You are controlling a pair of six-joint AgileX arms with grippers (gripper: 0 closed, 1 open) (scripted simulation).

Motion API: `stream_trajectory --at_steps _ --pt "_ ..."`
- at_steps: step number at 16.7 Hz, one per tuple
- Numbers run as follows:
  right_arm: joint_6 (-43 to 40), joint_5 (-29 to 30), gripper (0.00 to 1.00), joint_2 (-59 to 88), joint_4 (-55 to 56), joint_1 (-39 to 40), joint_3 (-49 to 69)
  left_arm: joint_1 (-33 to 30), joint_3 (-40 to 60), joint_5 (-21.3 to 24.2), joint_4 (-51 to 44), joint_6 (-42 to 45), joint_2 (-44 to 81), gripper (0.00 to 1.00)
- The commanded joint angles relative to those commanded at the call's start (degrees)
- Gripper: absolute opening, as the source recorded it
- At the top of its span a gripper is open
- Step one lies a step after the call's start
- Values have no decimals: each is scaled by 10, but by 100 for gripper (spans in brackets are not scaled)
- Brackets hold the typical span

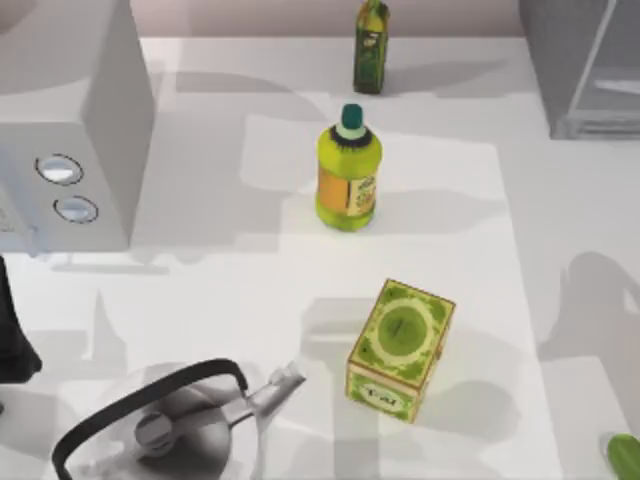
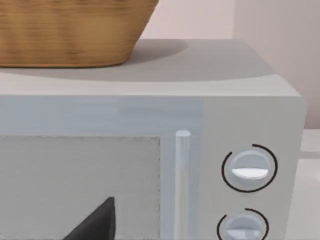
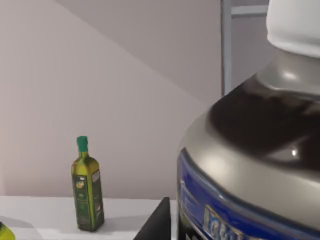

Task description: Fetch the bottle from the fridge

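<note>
Bottle [image 3: 250, 145] with white cap, grey shoulder and blue band is seen very close in the right wrist view, with a dark edge of the right tool [image 3: 157, 222] beside its base; whether that tool grips it cannot be told. Behind the bottle stands a pale upright edge of the fridge [image 1: 585, 70], which occupies the counter's [image 1: 200, 290] far right corner in the top view. Left of the fridge stands the slim dark green bottle [image 1: 370, 47]; nearer than it, the yellow-green bottle [image 1: 348, 172], then the green box [image 1: 400, 348] and kettle [image 1: 170, 425]. The left wrist view faces the white box with two dials [image 2: 240, 150], topped by a basket [image 2: 70, 30]; the left tool's state cannot be told.
</note>
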Motion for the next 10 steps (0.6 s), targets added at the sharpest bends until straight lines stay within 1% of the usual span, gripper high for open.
stream_trajectory --at_steps 5,7,10 --pt "9 138 0 185 195 146 -10 0 0 0 0 0 0 100" --pt "8 198 0 257 247 189 -12 0 0 0 0 0 0 100" --pt "1 278 0 346 290 234 -12 0 0 0 0 0 0 100"
